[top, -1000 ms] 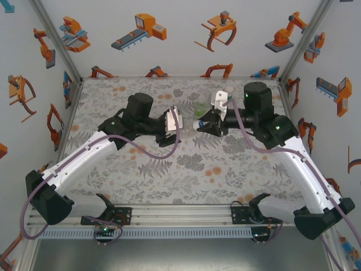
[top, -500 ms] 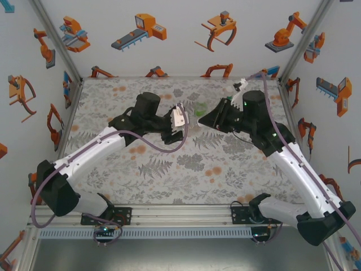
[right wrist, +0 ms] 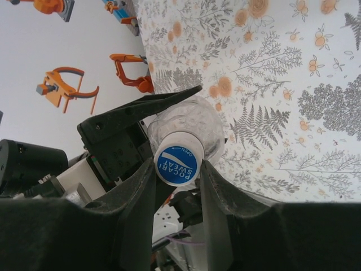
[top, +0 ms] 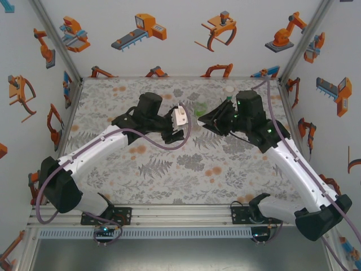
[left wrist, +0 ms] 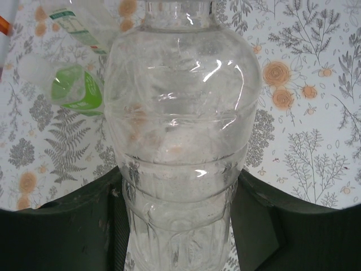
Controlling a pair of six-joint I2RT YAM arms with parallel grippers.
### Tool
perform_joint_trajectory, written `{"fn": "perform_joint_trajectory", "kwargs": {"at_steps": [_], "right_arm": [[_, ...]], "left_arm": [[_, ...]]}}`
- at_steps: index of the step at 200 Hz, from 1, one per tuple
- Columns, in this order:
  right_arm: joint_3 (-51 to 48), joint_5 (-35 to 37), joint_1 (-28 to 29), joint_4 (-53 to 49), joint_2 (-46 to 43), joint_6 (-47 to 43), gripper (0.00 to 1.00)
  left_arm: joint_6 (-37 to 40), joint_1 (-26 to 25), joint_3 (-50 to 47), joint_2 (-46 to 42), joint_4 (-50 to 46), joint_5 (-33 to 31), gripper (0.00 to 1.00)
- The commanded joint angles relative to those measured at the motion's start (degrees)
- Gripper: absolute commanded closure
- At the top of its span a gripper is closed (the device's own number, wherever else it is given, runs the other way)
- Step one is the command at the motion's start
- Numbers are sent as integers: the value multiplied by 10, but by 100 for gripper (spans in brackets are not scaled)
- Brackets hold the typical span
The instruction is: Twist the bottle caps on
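Between the fingers of the right gripper (right wrist: 179, 169) we see a blue-topped cap (right wrist: 178, 161) with a white rim and the print POCARI SWEAT. The fingers are closed in on it from both sides, pinching its edge at the lower middle of the right wrist frame. The cap sits at the mouth of a clear bottle (right wrist: 192, 124), whose rounded shoulder bulges out just behind it. The left wrist view gives us the body of that bottle: transparent, domed above, ribbed below, filling the middle of the frame. The left gripper (left wrist: 179, 186) clamps its lower part, one dark finger pressed to each side. Past it, in the upper left of that frame, a green-tinted bottle (left wrist: 76, 90) stands on the flowered cloth (left wrist: 304, 84), with a labelled bottle (left wrist: 79, 22) just above it. From the top view we get the whole layout: the two grippers meet tip to tip in the upper middle of the table, the green bottle beside them, and a white disc (top: 229, 89) further right (too small for us to say it is a cap).
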Motion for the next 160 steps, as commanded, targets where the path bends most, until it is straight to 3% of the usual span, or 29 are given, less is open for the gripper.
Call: {"fn": "perform_joint_trajectory", "kwargs": {"at_steps": [1, 21, 43, 60, 82, 106, 144, 160], "right_arm": [[35, 16, 4, -10, -11, -115, 68], [43, 21, 4, 1, -29, -203, 49], [57, 17, 3, 9, -43, -321, 37], [64, -26, 3, 31, -46, -436, 37], [65, -157, 3, 61, -42, -599, 39], [98, -275, 4, 17, -13, -760, 41], [130, -348, 4, -68, 7, -991, 42], [127, -356, 4, -87, 6, -1048, 43]], "left_arm": [[2, -4, 13, -25, 27, 37, 100], [4, -5, 11, -31, 20, 43, 100], [5, -5, 10, -36, 14, 51, 100], [5, -4, 10, -41, 10, 64, 100], [14, -3, 11, -46, -2, 87, 100], [31, -4, 14, -50, -31, 94, 100], [43, -4, -9, -77, -38, 106, 100], [43, -4, -17, -87, -39, 107, 100]]}}
